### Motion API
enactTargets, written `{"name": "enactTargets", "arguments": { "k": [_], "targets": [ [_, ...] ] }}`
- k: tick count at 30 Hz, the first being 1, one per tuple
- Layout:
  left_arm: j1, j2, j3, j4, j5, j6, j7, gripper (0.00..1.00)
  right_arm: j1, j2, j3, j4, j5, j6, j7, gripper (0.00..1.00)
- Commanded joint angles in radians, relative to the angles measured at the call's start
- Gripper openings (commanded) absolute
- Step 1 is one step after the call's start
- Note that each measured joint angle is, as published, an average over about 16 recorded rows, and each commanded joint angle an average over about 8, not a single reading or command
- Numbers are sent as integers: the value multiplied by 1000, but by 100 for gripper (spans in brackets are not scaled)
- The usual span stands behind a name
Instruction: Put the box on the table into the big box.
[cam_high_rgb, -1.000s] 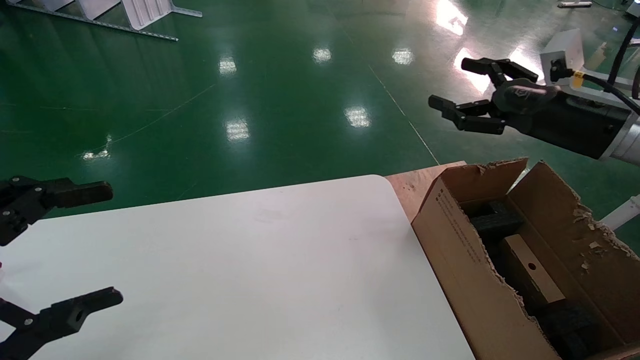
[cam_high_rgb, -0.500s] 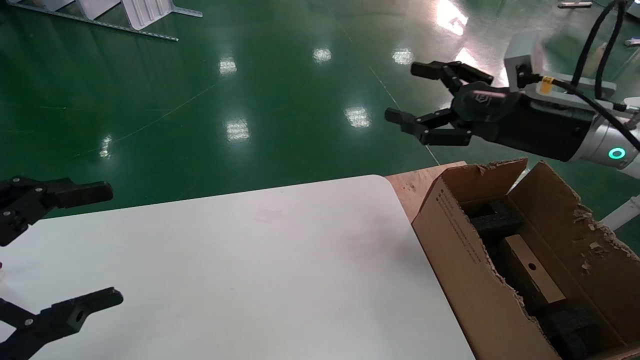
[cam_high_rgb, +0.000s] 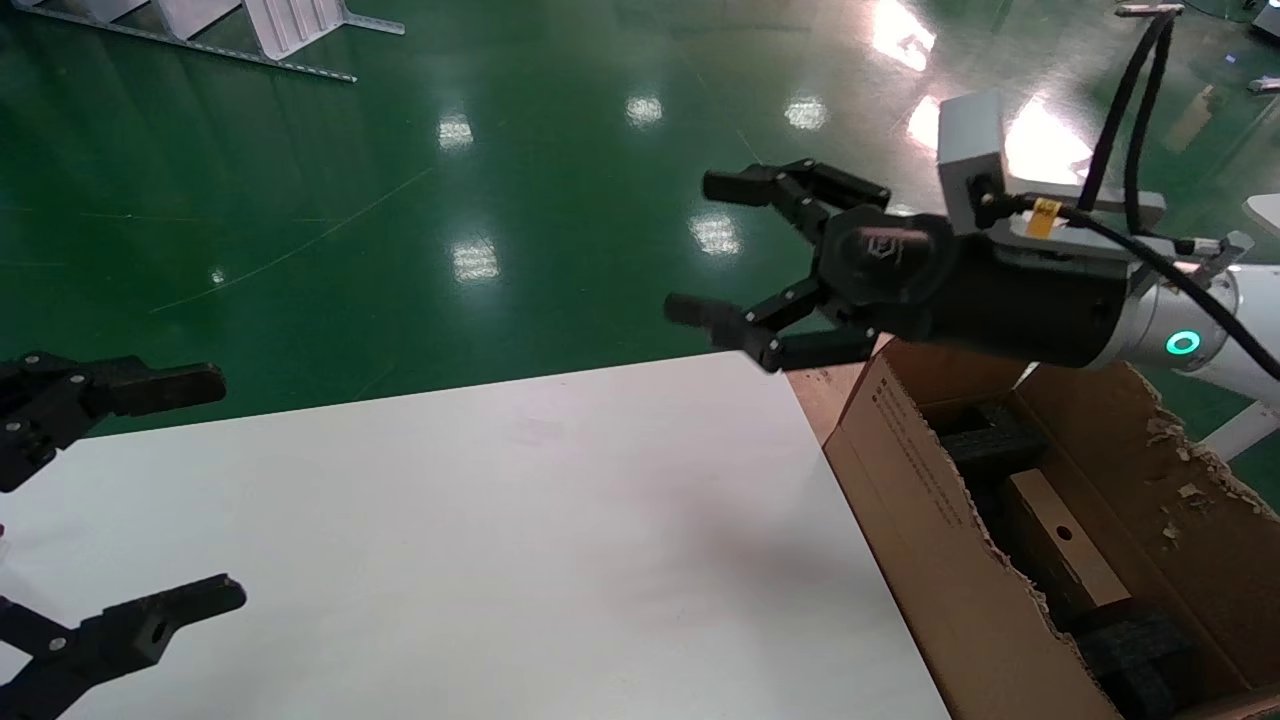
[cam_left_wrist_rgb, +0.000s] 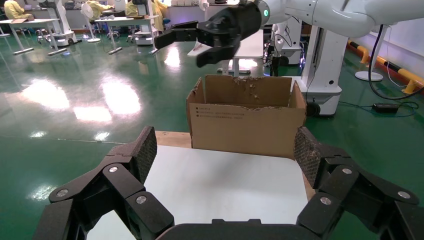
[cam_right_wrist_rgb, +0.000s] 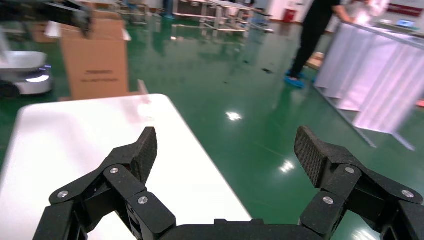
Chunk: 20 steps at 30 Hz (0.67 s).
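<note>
The box (cam_high_rgb: 1055, 548), small and brown with a round black hole in its top face, lies inside the big box (cam_high_rgb: 915, 480) between black foam blocks (cam_high_rgb: 995, 440). The big box stands off the right end of the white table (cam_high_rgb: 500, 540); the left wrist view shows its printed side (cam_left_wrist_rgb: 245, 125). My right gripper (cam_high_rgb: 700, 248) hangs open and empty above the table's far right corner, left of the big box; it also shows as the right gripper (cam_right_wrist_rgb: 225, 145) and the right gripper (cam_left_wrist_rgb: 182, 50). My left gripper (cam_high_rgb: 215, 485) stays open and empty over the table's left end.
A wooden board (cam_high_rgb: 820, 385) lies under the big box's far corner. Green floor (cam_high_rgb: 450, 200) surrounds the table. White frames (cam_high_rgb: 250, 30) lie on the floor far left. In the right wrist view another brown carton (cam_right_wrist_rgb: 97, 60) stands beyond the table.
My right arm has swung left and slightly up, from above the floor beyond the big box to above the table's far right corner, staying open. The left arm and the boxes have not moved.
</note>
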Motion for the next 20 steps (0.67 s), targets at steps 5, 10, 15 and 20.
{"name": "enactTargets", "arguments": {
  "k": [5, 10, 15, 20],
  "targets": [
    [0, 0, 0, 0, 0, 0, 0, 100, -79, 2, 31, 171, 32, 9, 85, 100],
    [0, 0, 0, 0, 0, 0, 0, 100, -146, 3, 56, 314, 59, 17, 155, 100],
    [0, 0, 0, 0, 0, 0, 0, 100, -203, 4, 79, 439, 82, 24, 216, 100],
    [0, 0, 0, 0, 0, 0, 0, 100, -231, 4, 89, 503, 93, 26, 242, 100]
  ]
}}
